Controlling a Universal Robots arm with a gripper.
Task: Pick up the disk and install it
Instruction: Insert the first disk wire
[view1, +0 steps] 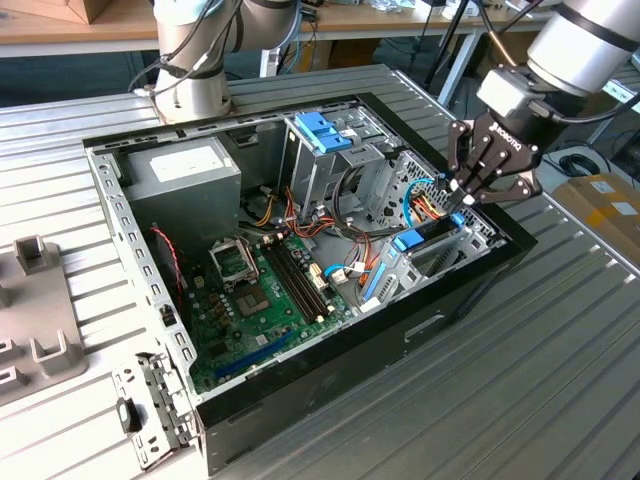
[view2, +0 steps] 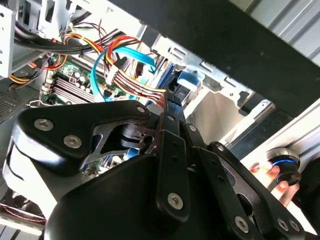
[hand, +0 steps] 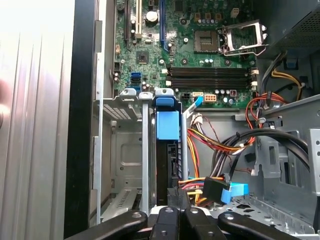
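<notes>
Black metal linkages of the tool (view2: 170, 150) are seen closest in both wrist views, drawn narrowly together at the rear edge of the disk (hand: 167, 145), a flat drive framed by a light-blue plastic carrier. Whether the edge is actually gripped or merely touched cannot be told. The disk is seen standing on edge inside a slot of the grey metal drive bay (hand: 122, 150), at the side of the open black computer case (view1: 300, 400) nearest the exterior view's right. In the exterior view the tool (view1: 468, 198) is placed directly above that bay, with the light-blue carrier tab (view1: 408, 240) just below it. Beside the disk, a bundle of red, orange and yellow wires (hand: 210, 150) and a thin blue cable (view2: 100, 65) are visible. A green motherboard (view1: 255, 300) is laid on the case floor. The case is set on a ribbed grey metal surface (view1: 520, 380). Fingers of a person's hand (view2: 272, 172) are seen on a round black knob.
</notes>
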